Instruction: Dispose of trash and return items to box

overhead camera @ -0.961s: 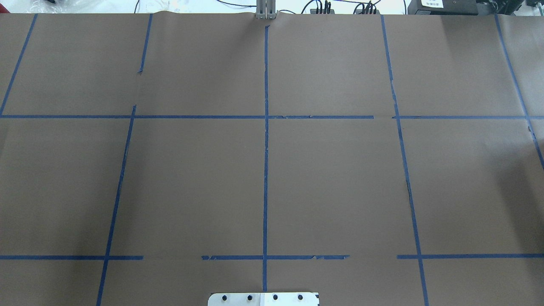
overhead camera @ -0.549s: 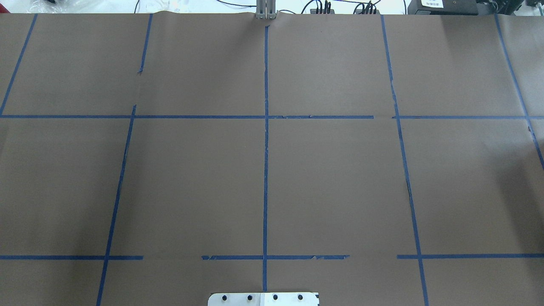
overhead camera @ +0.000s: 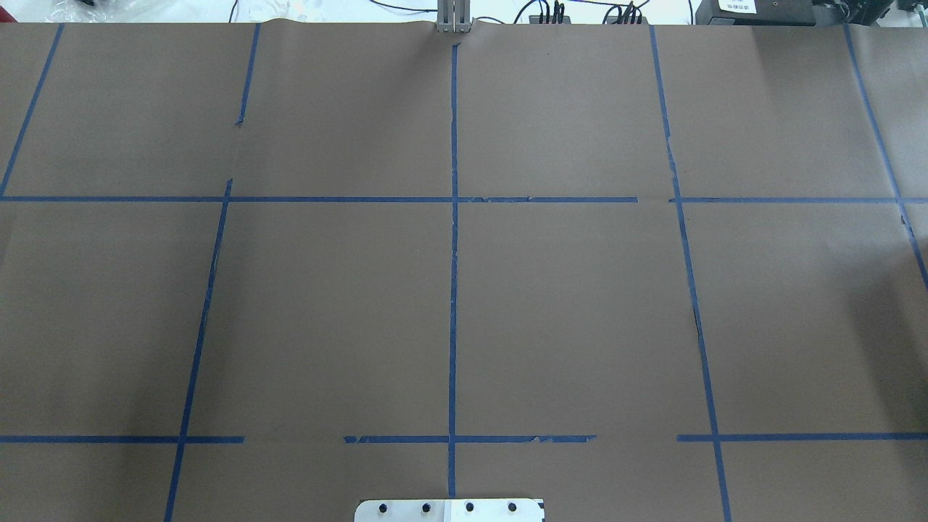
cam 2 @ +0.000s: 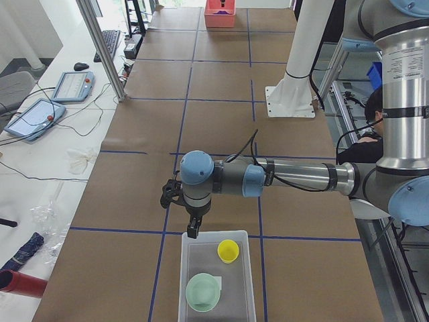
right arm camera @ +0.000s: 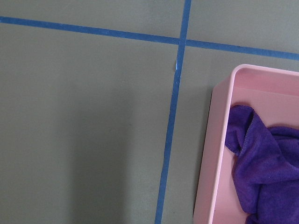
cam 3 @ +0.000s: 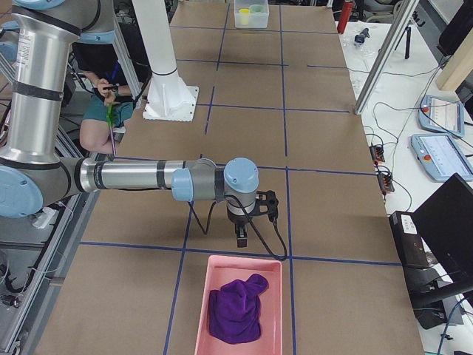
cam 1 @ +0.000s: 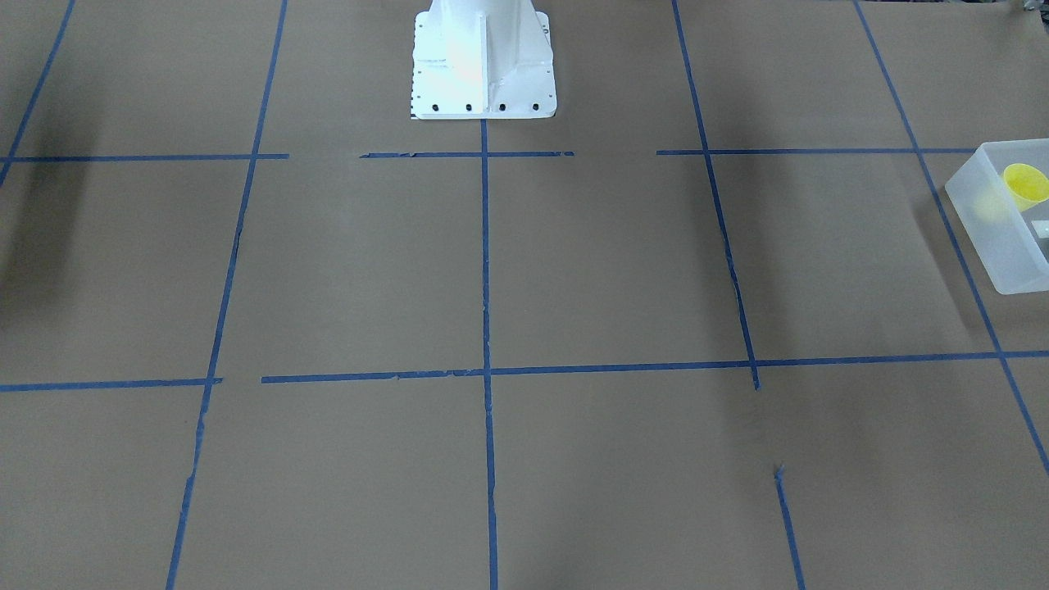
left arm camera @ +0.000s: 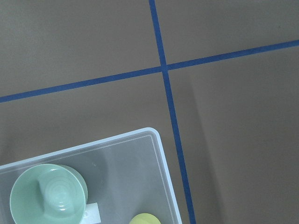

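Note:
The frosted-white box (cam 2: 249, 282) stands at the table's left end. The yellow cup (cam 2: 228, 251) and the mint-green bowl (cam 2: 203, 293) are inside it. The left wrist view looks down on one corner of the box (left arm camera: 160, 154), with the bowl (left arm camera: 48, 193), the cup's rim (left arm camera: 145, 219) and a white label. The front-facing view shows the box (cam 1: 987, 221) and the cup (cam 1: 1026, 184) at its right edge. My left gripper (cam 2: 193, 230) points down just beside the box's near end. My right gripper (cam 3: 242, 239) points down beside a pink tray. I cannot tell whether either is open or shut.
The pink tray (cam 3: 214, 268) at the table's right end holds a purple cloth (cam 3: 236, 307); both show in the right wrist view (right arm camera: 211, 154). Brown paper with blue tape lines (overhead camera: 454, 290) covers the table. The robot's white base (cam 1: 482, 65) stands at mid-table. An operator sits behind it.

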Controlling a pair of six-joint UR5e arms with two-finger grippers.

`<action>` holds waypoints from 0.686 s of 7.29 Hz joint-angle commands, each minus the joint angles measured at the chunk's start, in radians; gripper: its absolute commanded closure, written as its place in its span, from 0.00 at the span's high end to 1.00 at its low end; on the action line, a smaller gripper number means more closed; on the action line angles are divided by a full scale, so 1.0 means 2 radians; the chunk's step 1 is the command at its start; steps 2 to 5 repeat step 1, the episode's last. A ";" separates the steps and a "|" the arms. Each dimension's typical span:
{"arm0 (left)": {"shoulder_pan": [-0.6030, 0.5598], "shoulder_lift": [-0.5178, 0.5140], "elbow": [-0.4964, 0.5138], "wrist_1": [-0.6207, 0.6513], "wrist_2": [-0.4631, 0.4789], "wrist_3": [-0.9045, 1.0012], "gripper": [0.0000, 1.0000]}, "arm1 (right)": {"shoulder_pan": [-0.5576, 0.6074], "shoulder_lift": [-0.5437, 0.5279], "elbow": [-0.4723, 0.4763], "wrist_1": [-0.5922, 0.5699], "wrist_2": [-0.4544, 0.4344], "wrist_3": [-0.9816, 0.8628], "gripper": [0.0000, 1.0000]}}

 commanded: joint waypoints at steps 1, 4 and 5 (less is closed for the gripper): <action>0.000 0.000 -0.001 0.000 0.000 0.000 1.00 | 0.000 0.000 0.000 0.000 0.000 0.001 1.00; 0.000 0.000 -0.001 0.000 0.000 0.000 1.00 | 0.000 0.000 0.000 0.000 0.000 0.001 1.00; 0.000 0.000 -0.001 0.000 0.000 0.000 1.00 | 0.000 0.000 0.000 0.000 0.000 0.001 1.00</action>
